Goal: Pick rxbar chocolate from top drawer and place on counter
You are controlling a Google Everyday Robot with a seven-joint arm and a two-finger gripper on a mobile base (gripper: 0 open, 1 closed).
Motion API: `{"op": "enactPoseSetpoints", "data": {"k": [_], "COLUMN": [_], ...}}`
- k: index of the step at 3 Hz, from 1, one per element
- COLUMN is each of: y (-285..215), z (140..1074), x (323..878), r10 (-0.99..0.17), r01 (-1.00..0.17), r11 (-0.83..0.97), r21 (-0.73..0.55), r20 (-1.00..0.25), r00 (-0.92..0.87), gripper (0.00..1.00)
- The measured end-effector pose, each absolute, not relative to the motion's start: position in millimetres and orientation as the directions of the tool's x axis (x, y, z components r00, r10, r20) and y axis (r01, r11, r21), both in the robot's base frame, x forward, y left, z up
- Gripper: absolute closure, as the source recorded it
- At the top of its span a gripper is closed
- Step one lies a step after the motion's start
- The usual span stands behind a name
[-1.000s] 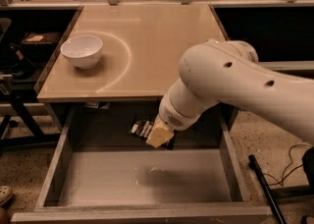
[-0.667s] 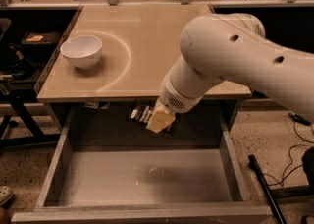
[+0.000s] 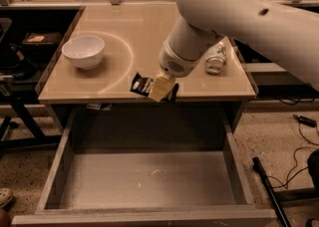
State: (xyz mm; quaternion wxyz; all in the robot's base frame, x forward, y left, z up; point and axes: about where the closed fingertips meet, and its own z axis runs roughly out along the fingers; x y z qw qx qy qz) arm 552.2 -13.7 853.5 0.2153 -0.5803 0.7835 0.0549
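Observation:
My gripper (image 3: 160,89) hangs from the big white arm and is shut on the rxbar chocolate (image 3: 141,84), a small black wrapper with white lettering that sticks out to the left of the tan fingers (image 3: 162,87). It holds the bar just above the front edge of the glossy tan counter (image 3: 149,32). The top drawer (image 3: 144,178) stands pulled open below, its grey floor bare.
A white bowl (image 3: 83,51) sits on the counter's left side inside a pale arc mark. A crushed silver can (image 3: 216,57) lies on the right side, partly behind my arm. Dark shelves and cables flank the table.
My gripper has lifted the bar up out of the drawer to the height of the counter's front edge. The arm has risen with it, and the can now shows.

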Motion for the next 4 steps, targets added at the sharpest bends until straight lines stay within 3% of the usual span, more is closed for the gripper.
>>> {"op": "enactPoseSetpoints", "data": {"k": [2, 3, 4], "y": [-8, -7, -7], "z": [829, 828, 828], "x": [661, 665, 665], "r10": [-0.891, -0.889, -0.889], "r01": [-0.937, -0.936, -0.937], "r11": [0.324, 0.327, 0.327], "r21": [-0.127, -0.126, -0.126], "r20": [-0.373, -0.377, -0.377], "r00": [-0.258, -0.26, -0.26], "gripper": [1.0, 1.0, 0.82]}}
